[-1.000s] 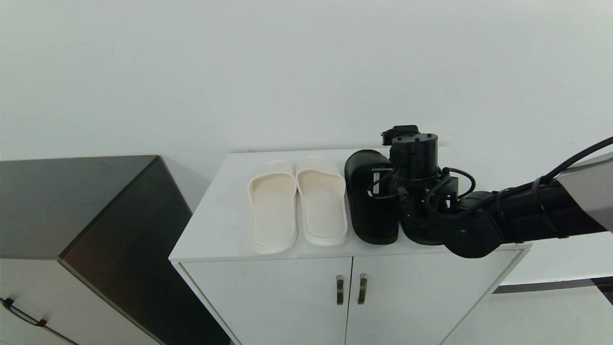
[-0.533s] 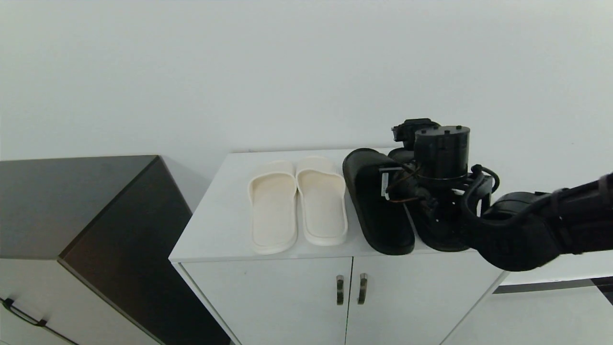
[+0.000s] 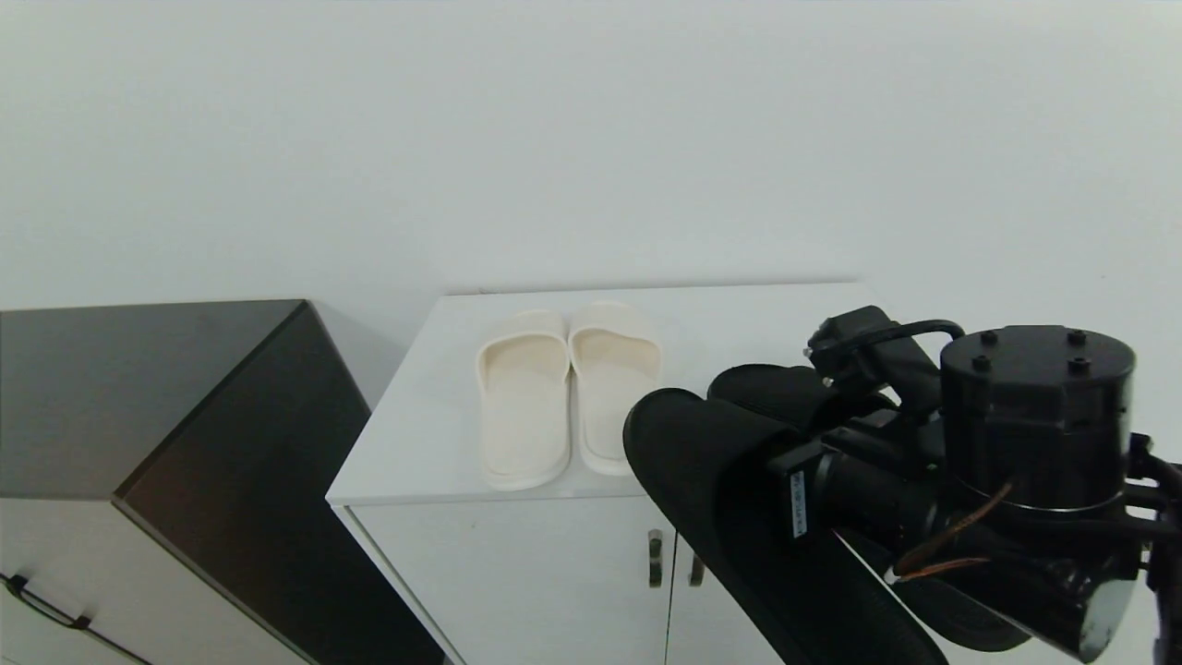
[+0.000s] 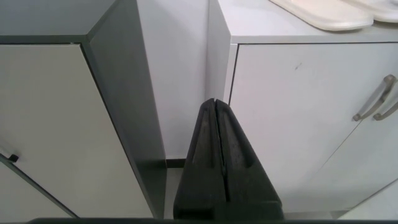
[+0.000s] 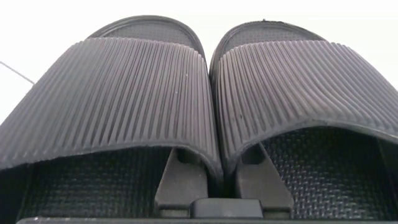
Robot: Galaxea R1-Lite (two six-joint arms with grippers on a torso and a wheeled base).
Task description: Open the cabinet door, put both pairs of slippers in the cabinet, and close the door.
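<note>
White cabinet (image 3: 416, 434), both doors shut, two handles (image 3: 655, 558) side by side at the middle seam. White slippers (image 3: 526, 406) are on the top, left of centre, heels right at the front edge and toes toward the wall. The dark cabinet (image 3: 185, 388) stands just to the left, with a narrow gap between the two. The right half of the top has bare surface back to the wall.

Versus 1 s ago: the black slippers (image 3: 720, 462) lay flat on the top, just right of the white pair, with my right arm over them. Half a second ago they had skewed rightward, still on the top. Now they're off the top, up in the air and pulled toward me, hanging in front of the right door and partly covering the right handle. White pair hasn't moved.

Right gripper (image 5: 219, 171): one finger (image 5: 180, 183) goes under each strap, and the two pinch the slippers' touching inner walls between them. The pair is carried side by side, soles tilted.

Left gripper (image 4: 214, 112): fingers pressed flat together with nothing between them. It sits low, facing the gap between the dark cabinet and the white cabinet's left door (image 4: 292, 112), touching neither.
</note>
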